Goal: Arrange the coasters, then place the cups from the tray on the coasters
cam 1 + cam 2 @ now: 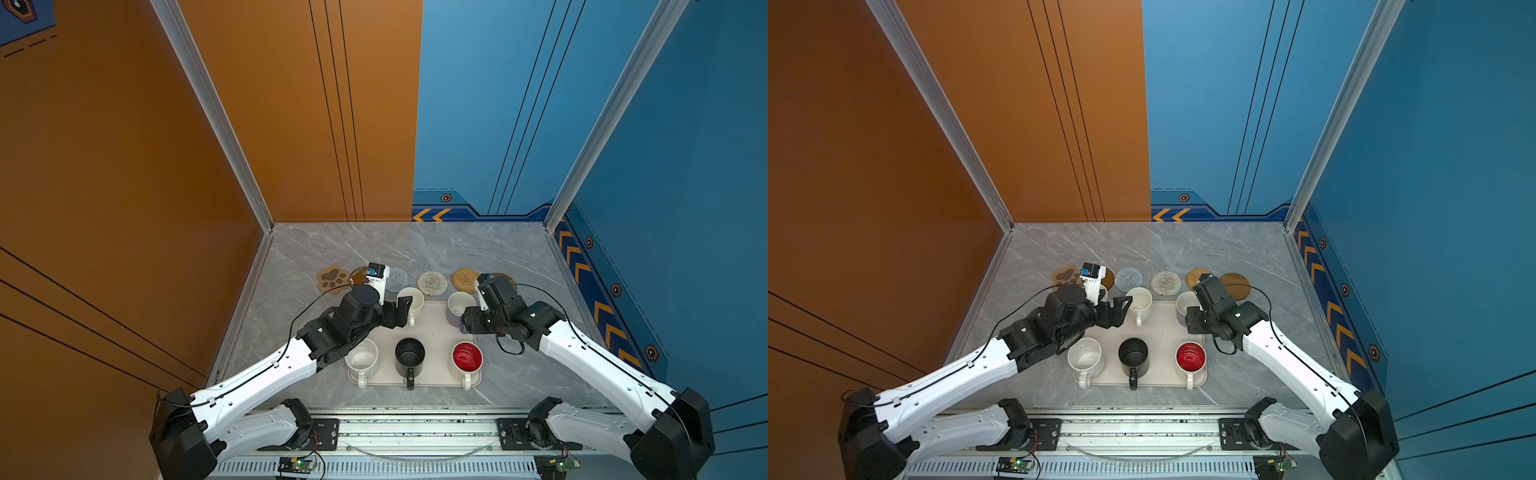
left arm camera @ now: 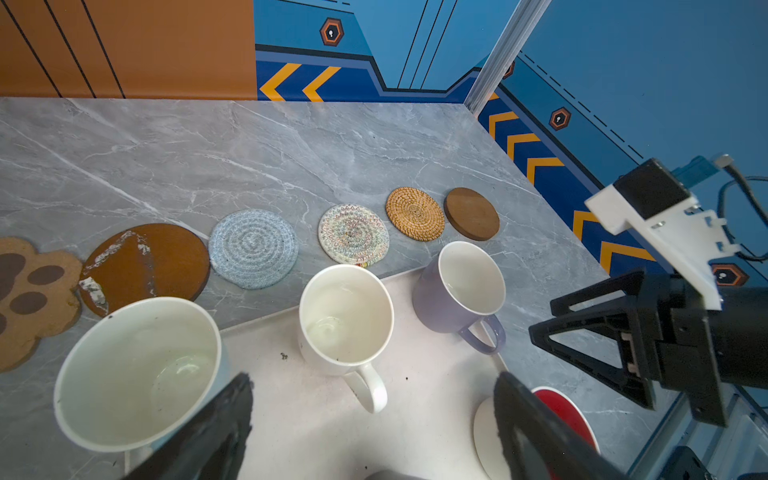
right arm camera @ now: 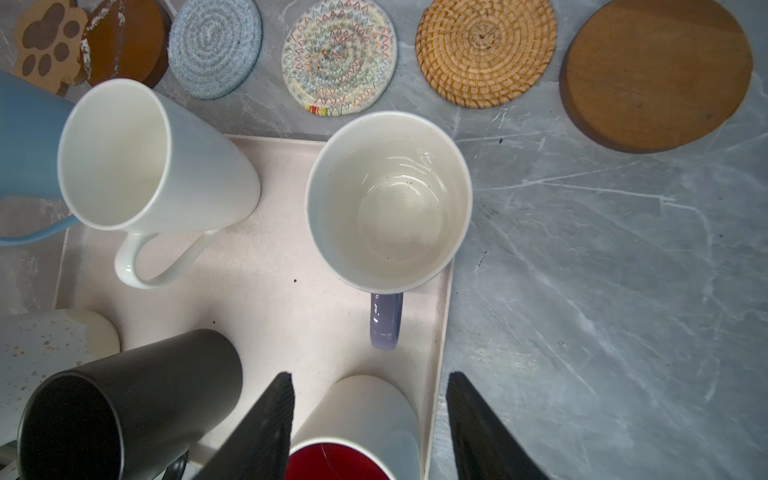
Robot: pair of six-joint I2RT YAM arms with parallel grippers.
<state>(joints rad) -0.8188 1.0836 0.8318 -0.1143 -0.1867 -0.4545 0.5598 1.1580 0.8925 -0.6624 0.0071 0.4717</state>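
L hand (image 2: 374,380) spread wide, nothing in it. The cream-white handled mug (image 2: 345,316) stands just ahead of its fingertips, handle pointing back twd the gap; the light blue mug (image 3: 29,137) is close beside one finger. R hand (image 3: 370,375) also spread, empty. The lavender mug (image 3: 388,199) is ahead of it w/ handle twd me, and the white mug w/ red inside (image 1: 467,356) sits under the gap. Speckled white mug (image 1: 362,358) and black mug (image 1: 409,353) are back nearer my wrists, on the flat cream-beige tray (image 3: 257,299). Beyond both hands, on the grey marble, a row: tan paw coaster (image 2: 37,291), patchy brown wooden disc (image 2: 145,266), grey-blue woven round (image 2: 253,249), white woven round (image 2: 353,235), golden rattan round (image 2: 414,214), plain brown disc (image 2: 471,214), all bare.
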